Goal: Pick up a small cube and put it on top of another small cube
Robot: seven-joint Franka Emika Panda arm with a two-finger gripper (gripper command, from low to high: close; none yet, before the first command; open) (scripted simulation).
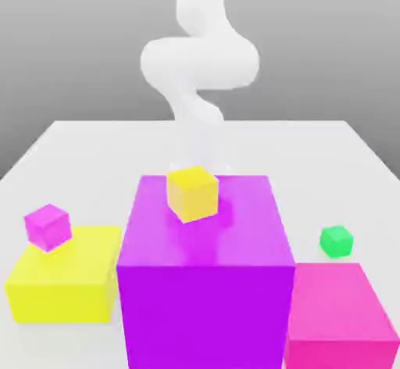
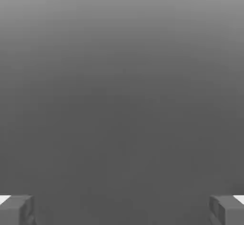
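Your gripper [image 2: 122,210] is wide open, holding nothing, the two grey fingers [image 2: 16,209] sitting far apart with only blank grey between them. In the exterior view the white arm [image 1: 199,55] hangs at the far side of the table [image 1: 86,137], behind the big purple block [image 1: 205,270].

Watch that block: it stands between near and far, and a low sweep across it could clip its far edge. I'd say the cyan cube you want is hidden from here, maybe behind that purple bulk, so don't settle for the small green cube [image 1: 336,240] on the right.

The small yellow cube [image 1: 192,194] looks to be your target base. It's plain, sharp-edged and turned corner-on, atop the purple block near its far edge. It gives you a small landing face, and a nudge while placing could push it off the back.
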